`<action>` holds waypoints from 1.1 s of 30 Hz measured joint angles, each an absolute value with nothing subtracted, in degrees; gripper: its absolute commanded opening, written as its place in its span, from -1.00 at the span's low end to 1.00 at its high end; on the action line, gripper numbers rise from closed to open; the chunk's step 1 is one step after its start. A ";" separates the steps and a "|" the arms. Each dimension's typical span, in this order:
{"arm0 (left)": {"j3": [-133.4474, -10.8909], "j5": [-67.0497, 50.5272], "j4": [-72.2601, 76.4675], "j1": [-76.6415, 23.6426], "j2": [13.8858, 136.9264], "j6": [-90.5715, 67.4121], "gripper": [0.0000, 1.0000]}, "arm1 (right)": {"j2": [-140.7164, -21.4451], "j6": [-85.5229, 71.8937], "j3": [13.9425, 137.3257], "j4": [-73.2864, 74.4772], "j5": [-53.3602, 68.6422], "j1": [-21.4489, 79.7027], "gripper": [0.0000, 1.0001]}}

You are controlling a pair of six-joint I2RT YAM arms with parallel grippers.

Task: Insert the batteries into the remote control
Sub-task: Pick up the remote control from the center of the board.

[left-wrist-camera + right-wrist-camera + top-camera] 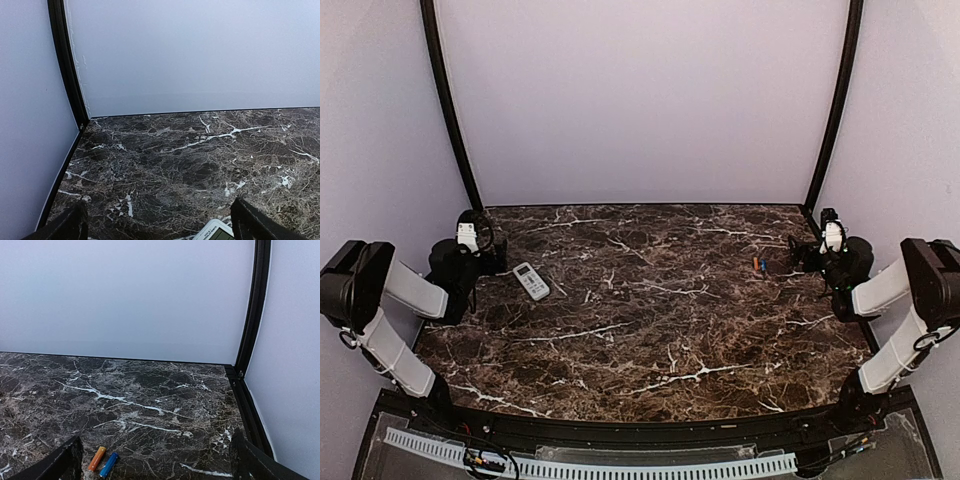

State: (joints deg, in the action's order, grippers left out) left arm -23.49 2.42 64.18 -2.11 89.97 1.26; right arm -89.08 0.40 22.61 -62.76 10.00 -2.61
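Far left, hard by the side wall: left tool [160,222], spread wide, holding nothing. Just right of it and a little nearer the arm bases, remote [531,281], flat on the worktop [650,340], button face up, long axis slanting from far-left to near-right. From the left wrist, only a corner of it in sight at the bottom edge, close to the right finger [252,224]. Probably to be turned over before the battery bay can be reached; left arm plainly the nearer for that.

Across the middle, open worktop, room enough to bring things together.

Well to the right, batteries [759,264], one orange and one blue, side by side, long axes parallel, slanting away and rightward in the right wrist view, near the left finger [65,460]. Just right of them, right tool [155,452], likewise gaping and empty, the nearer for the pick. Black post [252,315] and wall tight on its right; safest approached from above.
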 measured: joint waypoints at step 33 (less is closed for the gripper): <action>-63.20 25.67 -6.33 -14.92 87.44 -37.78 0.98 | -72.01 -16.75 54.24 -3.64 -4.36 9.30 0.97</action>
